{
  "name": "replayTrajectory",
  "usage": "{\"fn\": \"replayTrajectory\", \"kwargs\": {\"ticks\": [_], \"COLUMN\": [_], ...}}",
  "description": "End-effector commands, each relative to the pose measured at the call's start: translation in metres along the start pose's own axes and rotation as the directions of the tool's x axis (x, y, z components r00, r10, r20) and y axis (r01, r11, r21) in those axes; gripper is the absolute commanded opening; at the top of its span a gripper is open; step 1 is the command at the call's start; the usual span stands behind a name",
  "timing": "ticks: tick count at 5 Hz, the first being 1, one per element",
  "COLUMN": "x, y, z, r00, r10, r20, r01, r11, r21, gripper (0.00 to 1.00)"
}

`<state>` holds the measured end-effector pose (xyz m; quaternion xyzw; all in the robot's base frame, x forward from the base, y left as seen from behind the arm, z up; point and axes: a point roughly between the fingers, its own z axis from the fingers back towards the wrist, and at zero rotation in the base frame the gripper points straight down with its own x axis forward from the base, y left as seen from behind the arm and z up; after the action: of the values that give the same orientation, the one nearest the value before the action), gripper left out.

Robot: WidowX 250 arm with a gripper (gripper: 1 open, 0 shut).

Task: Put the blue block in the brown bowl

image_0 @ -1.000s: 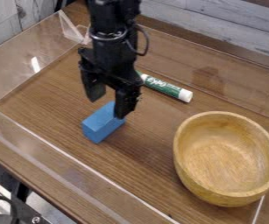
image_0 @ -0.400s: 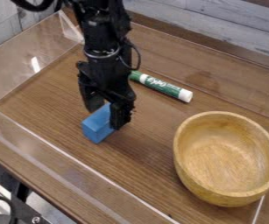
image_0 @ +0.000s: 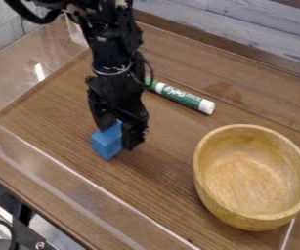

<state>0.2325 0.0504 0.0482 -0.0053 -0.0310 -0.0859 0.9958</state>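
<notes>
Camera | claw (image_0: 118, 137) spread wide, straddling blue block (image_0: 107, 144) | marker (image_0: 181, 96) label illegible

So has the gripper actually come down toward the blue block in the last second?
Yes. The gripper has sunk and shifted left, away from the marker; its open jaws now straddle the blue block, which hasn't moved.

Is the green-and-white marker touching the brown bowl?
Apart. The camera view shows the marker lying on the table behind the bowl, with a clear strip of bare wood between the marker's end and the bowl's rim.
</notes>
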Motion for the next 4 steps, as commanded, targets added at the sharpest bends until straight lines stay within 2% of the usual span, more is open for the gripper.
{"fn": "replayTrajectory", "kwargs": {"ticks": [1,2,3,4], "x": [0.0033,0.0026,0.0043,0.0064], "y": [0.0043,0.0039,0.0038,0.0020], "z": [-0.0029,-0.0092,-0.0121,-0.0106], "r00": [0.999,0.999,0.999,0.998], "r10": [-0.008,-0.013,-0.027,-0.036], "r20": [0.031,0.034,0.042,0.051], "r01": [0.008,0.013,0.027,0.036], "r11": [1.000,1.000,1.000,0.999], "r21": [0.001,-0.007,-0.006,-0.003], "gripper": [1.00,1.00,0.00,0.00]}}
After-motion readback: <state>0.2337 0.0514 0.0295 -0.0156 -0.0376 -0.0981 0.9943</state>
